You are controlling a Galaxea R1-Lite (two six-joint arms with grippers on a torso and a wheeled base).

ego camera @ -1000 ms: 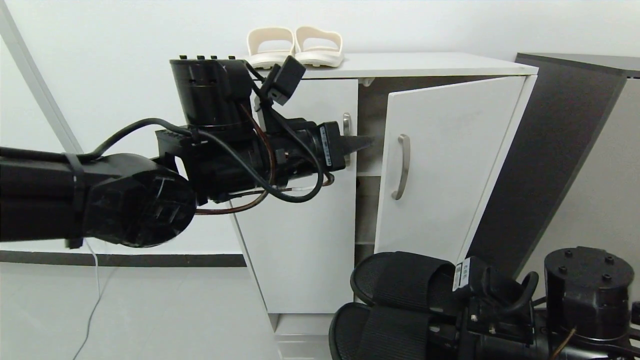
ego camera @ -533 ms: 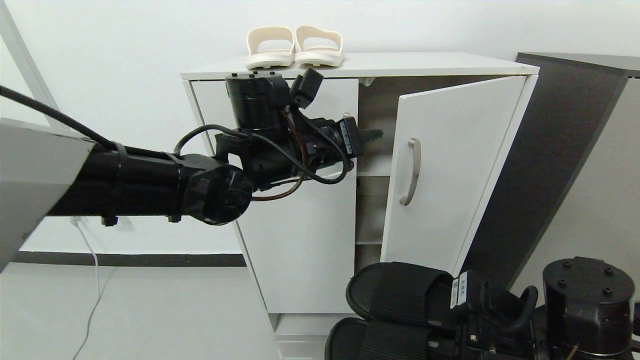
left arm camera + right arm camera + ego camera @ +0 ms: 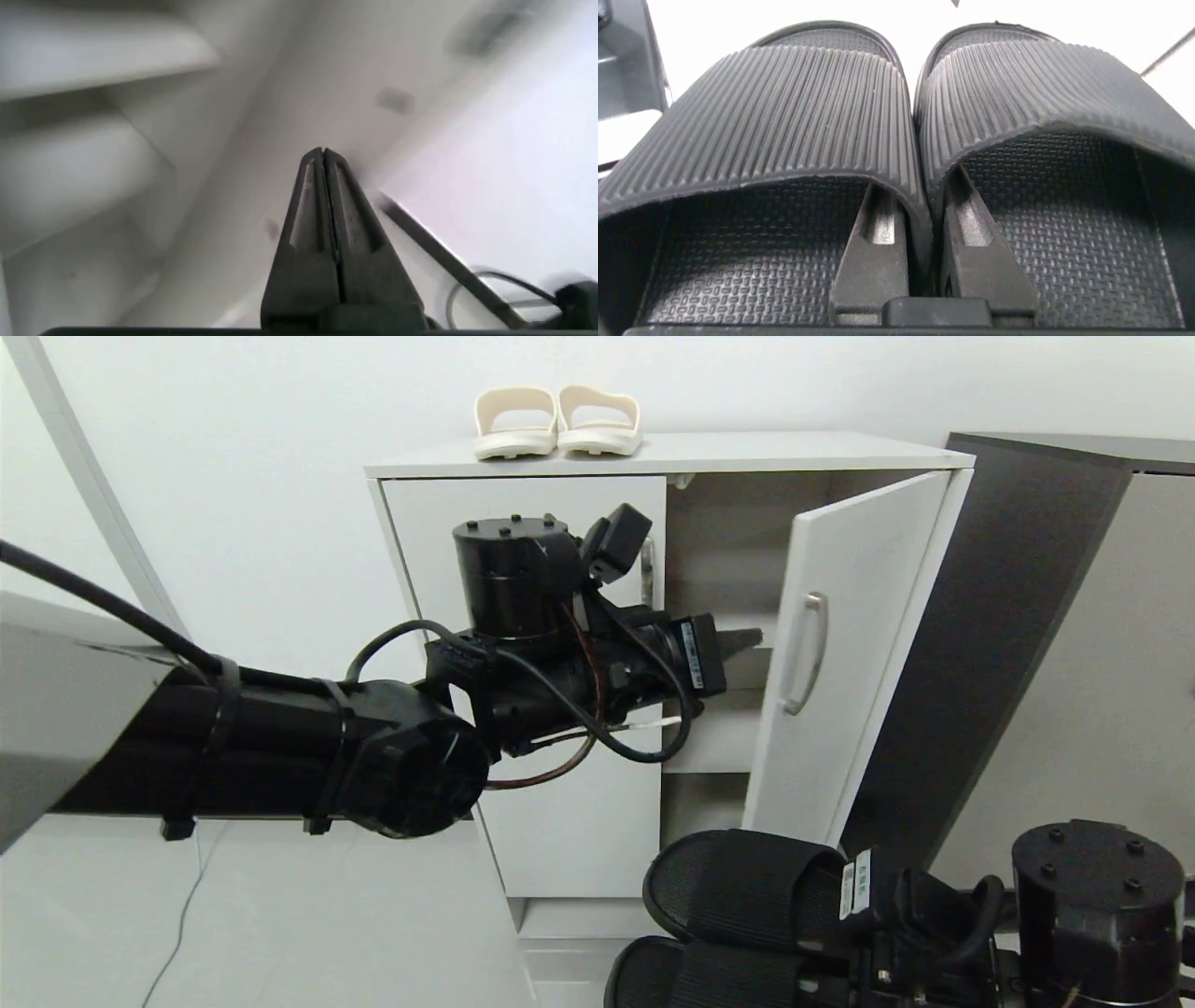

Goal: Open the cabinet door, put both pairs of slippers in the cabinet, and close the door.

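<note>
The left claw (image 3: 750,638) is clenched on nothing, its fingers pressed flat together, and it points into the gap of the cabinet (image 3: 794,452) between the shut left door (image 3: 560,821) and the right door (image 3: 854,644), which stands well ajar on its far-right hinge. The right claw (image 3: 924,250), low and near on the right, is grasping the black slippers (image 3: 822,121), one finger under each strap so the two adjoining strap edges are pinched between them. These look light, rubbery and bendable, and the ribbed straps should resist slipping. The cream slippers (image 3: 557,418) lie side by side, touching, on the cabinet's top at its left; the same pinch on their inner straps would probably lift both at once. There are two pairs, four slippers in all, and two doors, each with one bar handle (image 3: 805,653). A dark cabinet (image 3: 1008,616) stands just beside on the right.
</note>
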